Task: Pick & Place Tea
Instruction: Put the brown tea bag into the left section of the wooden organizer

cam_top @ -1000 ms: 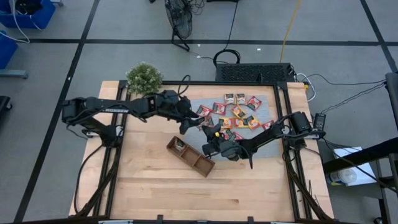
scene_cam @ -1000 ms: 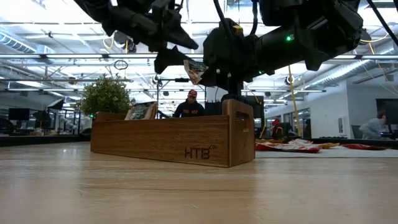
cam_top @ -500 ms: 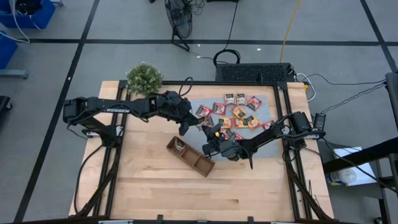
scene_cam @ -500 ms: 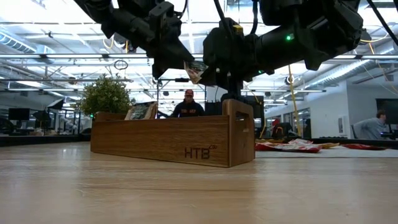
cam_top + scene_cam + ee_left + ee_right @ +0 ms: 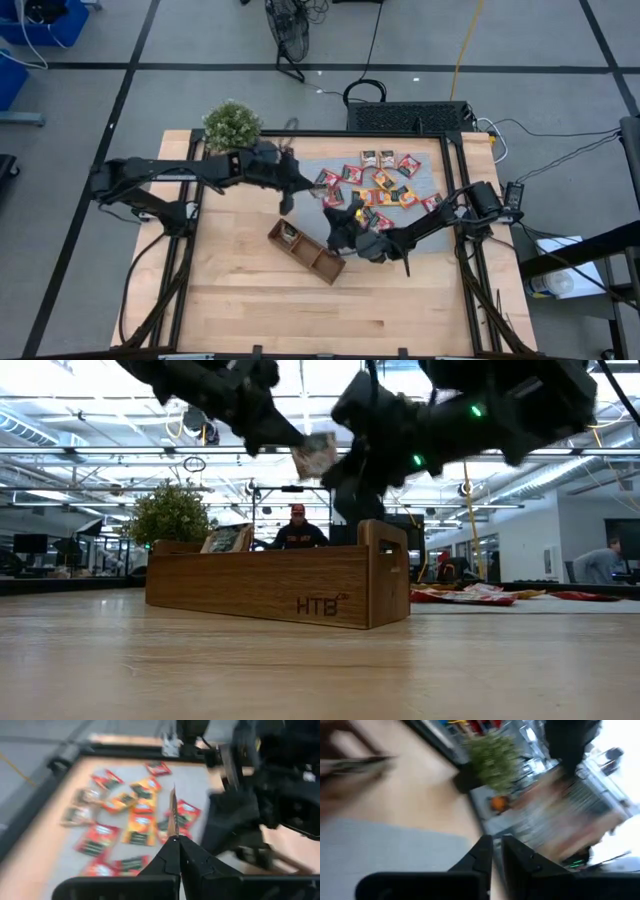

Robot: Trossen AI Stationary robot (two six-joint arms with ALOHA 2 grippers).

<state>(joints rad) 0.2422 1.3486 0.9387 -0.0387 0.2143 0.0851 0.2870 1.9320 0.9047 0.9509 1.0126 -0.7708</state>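
Observation:
A tea sachet (image 5: 315, 455) hangs above the brown wooden tray (image 5: 270, 585), with my left gripper (image 5: 285, 438) shut on it; the left wrist view shows it edge-on (image 5: 172, 812). My right gripper (image 5: 496, 845) stands close beside it toward the table's right (image 5: 340, 222), its fingers a little apart with nothing between them. Another sachet (image 5: 225, 540) leans in the tray's far end compartment (image 5: 288, 232). Several red, orange and dark green sachets (image 5: 375, 180) lie flat on a grey mat at the back. My left gripper pinches the sachet's upper left edge between its two fingertips. The fingers come from the table's left, slanting down. The sachet stands on edge beyond the tips, lifted clear above the tray.
A potted plant (image 5: 232, 125) stands at the table's far left corner. The tray (image 5: 305, 252) lies slantwise in the middle of the table. Bare wood lies toward the near edge. People sit in the room behind (image 5: 298, 530).
My left gripper has shut on the sachet that my right gripper held above the tray, and has carried it up and a little toward the table's left. My right gripper has drawn off from it and shows blurred.

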